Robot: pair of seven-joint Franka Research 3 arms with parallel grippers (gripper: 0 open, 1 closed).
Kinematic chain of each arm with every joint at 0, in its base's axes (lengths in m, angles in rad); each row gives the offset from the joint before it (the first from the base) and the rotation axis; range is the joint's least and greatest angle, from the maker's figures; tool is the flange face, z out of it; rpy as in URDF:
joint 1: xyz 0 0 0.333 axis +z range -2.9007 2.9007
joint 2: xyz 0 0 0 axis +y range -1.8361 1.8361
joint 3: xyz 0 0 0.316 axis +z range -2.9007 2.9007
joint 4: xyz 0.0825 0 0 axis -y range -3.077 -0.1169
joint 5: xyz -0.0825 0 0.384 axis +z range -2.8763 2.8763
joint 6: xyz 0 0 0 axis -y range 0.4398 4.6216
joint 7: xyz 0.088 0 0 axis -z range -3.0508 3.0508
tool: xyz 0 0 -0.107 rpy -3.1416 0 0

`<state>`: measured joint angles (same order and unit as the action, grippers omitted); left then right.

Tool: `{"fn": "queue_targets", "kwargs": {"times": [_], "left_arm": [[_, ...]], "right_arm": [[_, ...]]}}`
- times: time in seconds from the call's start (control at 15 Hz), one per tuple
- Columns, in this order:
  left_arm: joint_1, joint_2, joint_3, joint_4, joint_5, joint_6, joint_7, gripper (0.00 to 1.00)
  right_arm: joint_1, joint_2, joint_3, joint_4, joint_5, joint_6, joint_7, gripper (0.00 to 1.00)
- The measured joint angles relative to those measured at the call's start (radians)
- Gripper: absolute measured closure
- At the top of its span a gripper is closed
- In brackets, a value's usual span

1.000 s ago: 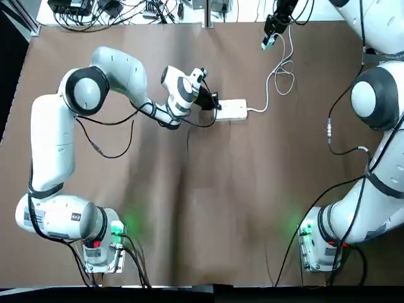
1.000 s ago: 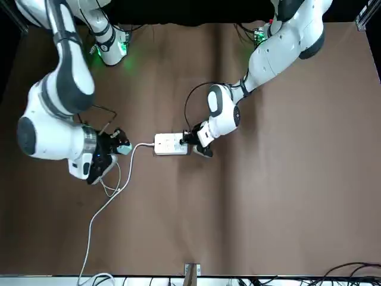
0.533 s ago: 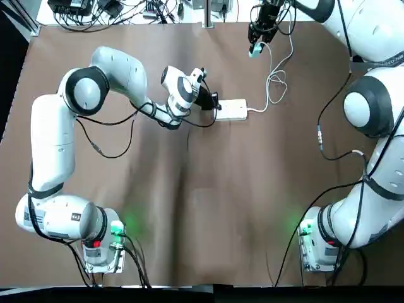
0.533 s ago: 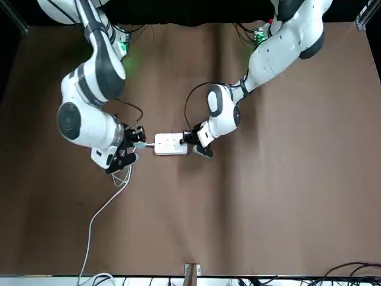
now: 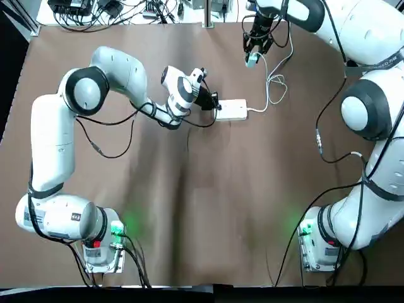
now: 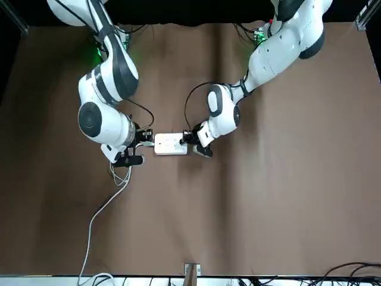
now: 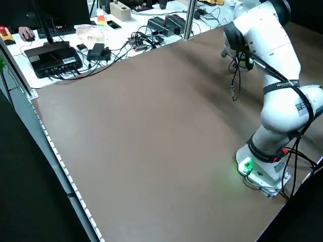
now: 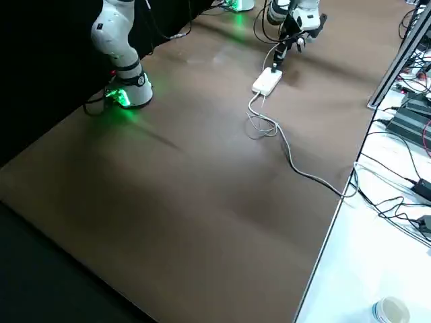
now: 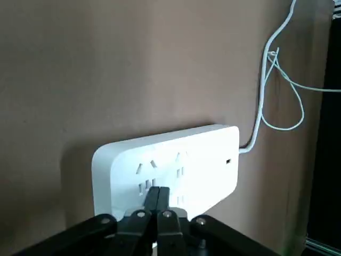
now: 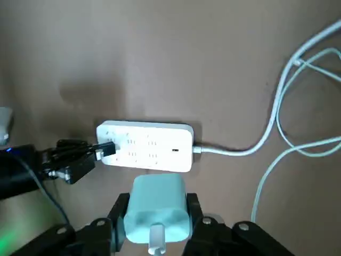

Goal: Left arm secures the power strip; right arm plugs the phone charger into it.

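power strip [image 5: 231,110] lies flat mid-tabletop [image 5: 208,208], pinned at one end by the left gripper [image 5: 212,101] with jaws closed, while the right gripper [image 5: 253,55], jaws clamped on the phone charger [image 10: 155,208], has swung closer, nearly above the sockets.

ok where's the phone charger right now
The phone charger is clamped in the right gripper, held above the table just beyond the power strip, toward the far edge in the top view.
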<state>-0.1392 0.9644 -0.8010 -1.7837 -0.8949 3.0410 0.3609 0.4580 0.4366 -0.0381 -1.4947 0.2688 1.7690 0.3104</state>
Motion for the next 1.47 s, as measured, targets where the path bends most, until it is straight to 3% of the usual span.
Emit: {"fn": "queue_targets", "kwargs": {"times": [0.4,1.47], "left_arm": [[0.0,0.0,0.0,0.0,0.0,0.0,0.0,0.99],[0.0,0.0,0.0,0.0,0.0,0.001,0.0,0.99]], "right_arm": [[0.059,0.077,0.0,-0.016,-0.02,0.023,0.187,0.52],[0.149,0.165,0.003,-0.099,-0.013,0.133,0.212,0.52]]}}
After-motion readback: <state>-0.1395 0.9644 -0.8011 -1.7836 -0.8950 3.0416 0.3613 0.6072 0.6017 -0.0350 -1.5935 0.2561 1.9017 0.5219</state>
